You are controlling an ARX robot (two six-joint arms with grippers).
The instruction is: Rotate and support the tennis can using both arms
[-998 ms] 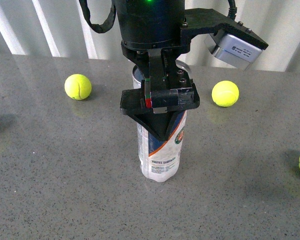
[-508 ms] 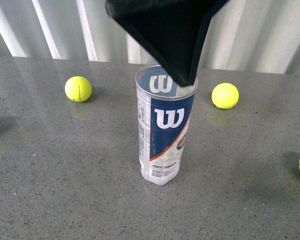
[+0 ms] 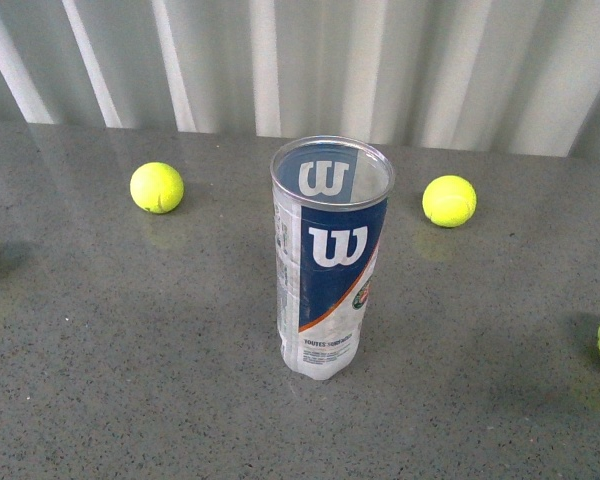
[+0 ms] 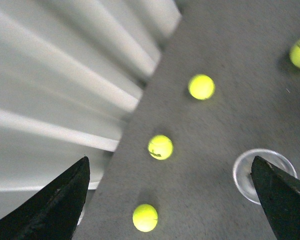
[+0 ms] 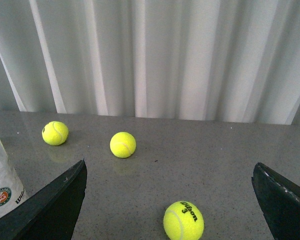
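Tennis can (image 3: 330,260) upright at tabletop (image 3: 130,330) centre, lidless, navy W label facing me, ball (image 3: 449,200) at its 2 o'clock; my left claw (image 4: 170,200) and right claw (image 5: 170,200) both spread, empty.

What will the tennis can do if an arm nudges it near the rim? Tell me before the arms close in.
The tennis can stands upright, tall on a narrow base, so it would probably tip. It looks empty and open-topped, so likely light. Once down, its round wall would probably roll on the table.

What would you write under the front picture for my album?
An open tennis can stands upright on the grey table, yellow tennis balls scattered around it, no arm in sight.
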